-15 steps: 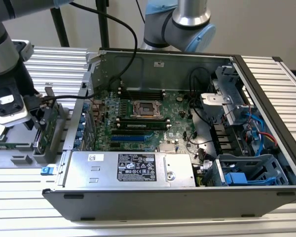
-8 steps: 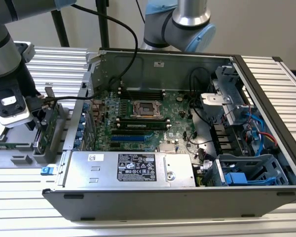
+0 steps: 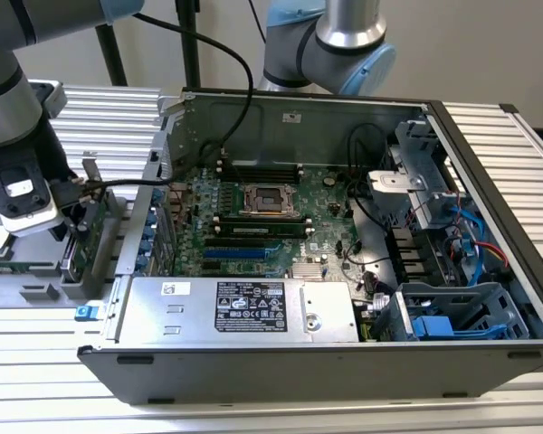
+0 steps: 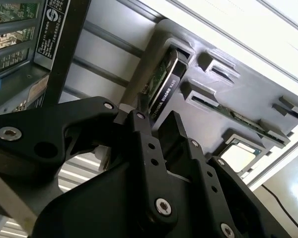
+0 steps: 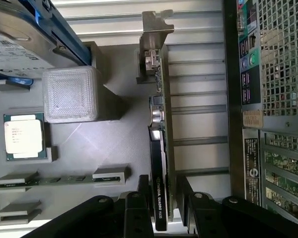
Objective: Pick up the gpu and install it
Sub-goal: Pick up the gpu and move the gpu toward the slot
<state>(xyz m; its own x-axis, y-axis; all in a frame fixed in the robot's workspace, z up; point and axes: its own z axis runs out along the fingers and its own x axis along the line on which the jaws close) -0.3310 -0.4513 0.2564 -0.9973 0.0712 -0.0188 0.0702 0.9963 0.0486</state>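
Though partly hidden — gpu (image 5: 159,148) at hand (image 5: 164,184)

Arm (image 3: 344,18): silver tube sections joined by rounded grey housings with light-blue end caps.
Wrist (image 3: 9,104): dark cylindrical housing with a lighter band; below it, a white-and-grey block with a pale label.
Cable (image 3: 244,72): thin, black and round, hanging in a slack loop.
Gripper (image 5: 162,210): matte black, built of flat angular link plates with rounded ends, seen in both wrist views.
Screws (image 4: 162,207): silver socket heads, recessed at the plate pivots.
Holes (image 4: 150,146): small, round, in rows along the links.
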